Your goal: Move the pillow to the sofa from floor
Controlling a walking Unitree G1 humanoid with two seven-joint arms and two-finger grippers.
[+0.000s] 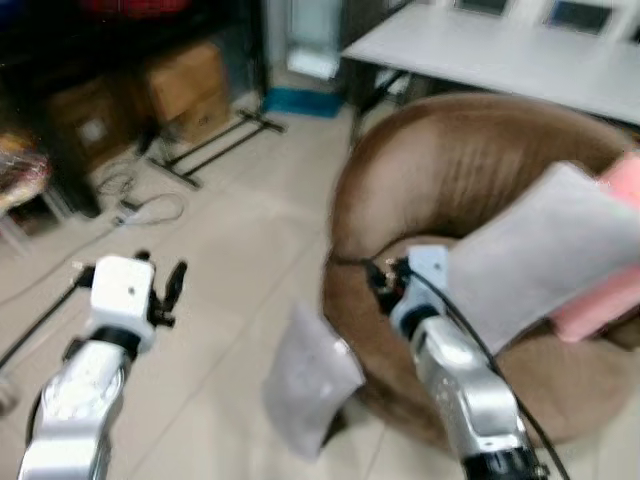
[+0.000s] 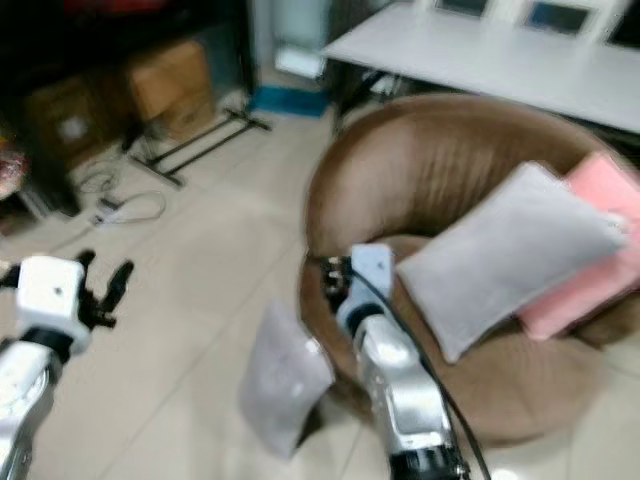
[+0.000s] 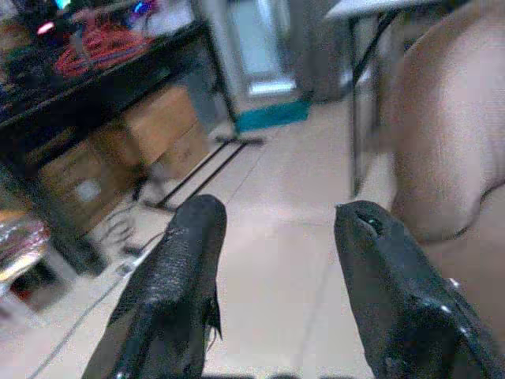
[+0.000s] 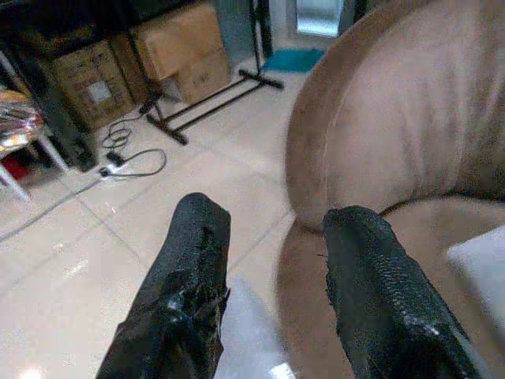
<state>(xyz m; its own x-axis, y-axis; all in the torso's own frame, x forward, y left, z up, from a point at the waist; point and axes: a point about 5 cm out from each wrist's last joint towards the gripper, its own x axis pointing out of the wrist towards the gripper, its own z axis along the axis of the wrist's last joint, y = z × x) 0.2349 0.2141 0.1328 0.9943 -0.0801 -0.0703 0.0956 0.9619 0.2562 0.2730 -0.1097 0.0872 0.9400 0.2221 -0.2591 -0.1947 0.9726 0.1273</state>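
Grippers both reach forward with fingers spread and empty, the right gripper point(image 1: 383, 283) above the sofa point(image 1: 450, 160) edge, the left gripper point(image 1: 160, 285) over the floor point(image 1: 230, 230), grey pillow point(image 1: 308, 378) leaning between.

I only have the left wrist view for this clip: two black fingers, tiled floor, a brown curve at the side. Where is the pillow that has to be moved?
Observer: A grey pillow leans on the floor against the brown sofa's front edge.
Operator: Anything on the seat?
Observer: Yes, a second grey pillow overlapping a pink pillow.
Operator: Where is the right gripper?
Observer: The right gripper is open over the sofa's rim, above the floor pillow, holding nothing.
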